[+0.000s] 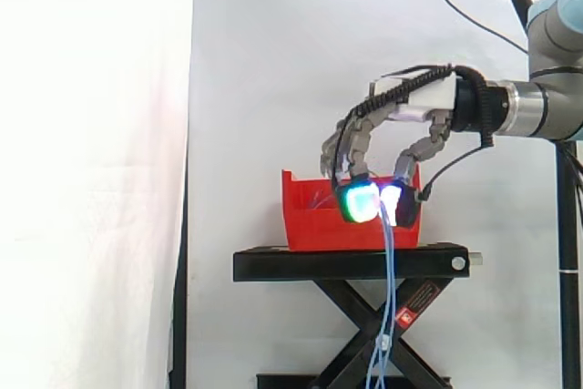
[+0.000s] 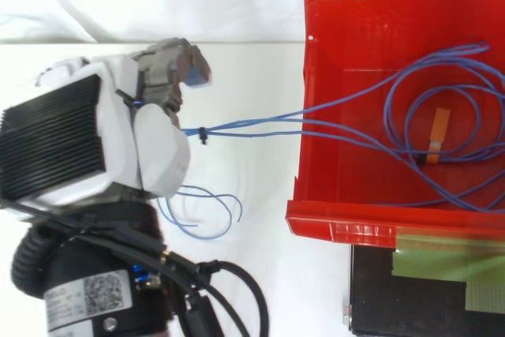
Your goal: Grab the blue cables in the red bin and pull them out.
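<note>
A red bin (image 1: pixel 310 225) stands on a black stand (image 1: pixel 346 264). Thin blue cables (image 2: pixel 252 128) run taut from loops inside the bin (image 2: pixel 304 76), over its wall, to my hand (image 2: pixel 158 147). In the side view my hand (image 1: pixel 410 97) hangs in front of the bin with fingers curled down. Its glowing green and white pads (image 1: pixel 362 200) pinch the blue cables (image 1: pixel 390 298), whose loose ends hang past the stand's edge. A small black tie (image 2: pixel 203 133) binds the strands near the hand.
An orange tag (image 2: pixel 439 128) lies among the cable loops in the bin. The stand's scissor legs (image 1: pixel 364 334) cross below. A pale backdrop stands behind, and a white curtain (image 1: pixel 91 170) fills the left.
</note>
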Motion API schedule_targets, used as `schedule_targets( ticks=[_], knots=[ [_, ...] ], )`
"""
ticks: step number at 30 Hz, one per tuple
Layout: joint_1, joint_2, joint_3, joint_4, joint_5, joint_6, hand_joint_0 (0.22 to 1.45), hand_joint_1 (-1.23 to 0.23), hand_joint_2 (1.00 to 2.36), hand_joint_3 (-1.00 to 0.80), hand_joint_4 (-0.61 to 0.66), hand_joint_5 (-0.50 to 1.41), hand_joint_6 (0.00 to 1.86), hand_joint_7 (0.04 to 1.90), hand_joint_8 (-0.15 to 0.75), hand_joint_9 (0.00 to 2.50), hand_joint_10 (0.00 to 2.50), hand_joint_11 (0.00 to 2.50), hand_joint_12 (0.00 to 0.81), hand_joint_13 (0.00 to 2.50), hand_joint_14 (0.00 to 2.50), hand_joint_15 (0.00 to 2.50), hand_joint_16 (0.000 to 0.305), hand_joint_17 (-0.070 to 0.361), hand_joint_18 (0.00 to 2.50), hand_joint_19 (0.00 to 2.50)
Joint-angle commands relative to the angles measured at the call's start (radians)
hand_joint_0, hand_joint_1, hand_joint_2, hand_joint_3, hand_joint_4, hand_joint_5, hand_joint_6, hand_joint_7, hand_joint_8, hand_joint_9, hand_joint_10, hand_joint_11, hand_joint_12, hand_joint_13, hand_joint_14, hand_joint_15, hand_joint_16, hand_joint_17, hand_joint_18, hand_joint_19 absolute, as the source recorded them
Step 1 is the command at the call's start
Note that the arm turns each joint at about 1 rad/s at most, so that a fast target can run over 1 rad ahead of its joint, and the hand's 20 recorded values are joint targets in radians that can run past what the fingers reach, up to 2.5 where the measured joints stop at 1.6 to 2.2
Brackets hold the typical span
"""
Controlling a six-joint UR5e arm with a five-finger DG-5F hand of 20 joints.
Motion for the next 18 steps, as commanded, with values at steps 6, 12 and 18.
schedule_targets(
  ticks=[6,12,18],
  knots=[
    [0.030,0.037,0.000,-0.003,0.053,0.503,0.89,-0.86,1.00,-1.00,0.01,0.88,0.82,0.56,0.175,0.85,0.03,0.89,0.291,0.73,0.03,0.75,0.038,0.086,0.62,1.04],
    [0.050,0.039,0.000,-0.017,0.119,0.718,0.88,-0.87,1.00,-1.00,0.01,0.88,0.81,0.55,0.171,0.85,0.03,0.89,0.292,0.73,0.03,0.75,0.038,0.086,0.62,1.04],
    [0.069,0.049,0.000,-0.049,0.162,0.923,0.88,-0.87,1.00,-1.00,0.00,0.88,0.80,0.56,0.171,0.85,0.03,0.89,0.290,0.72,0.03,0.75,0.038,0.086,0.62,1.04]
  ],
)
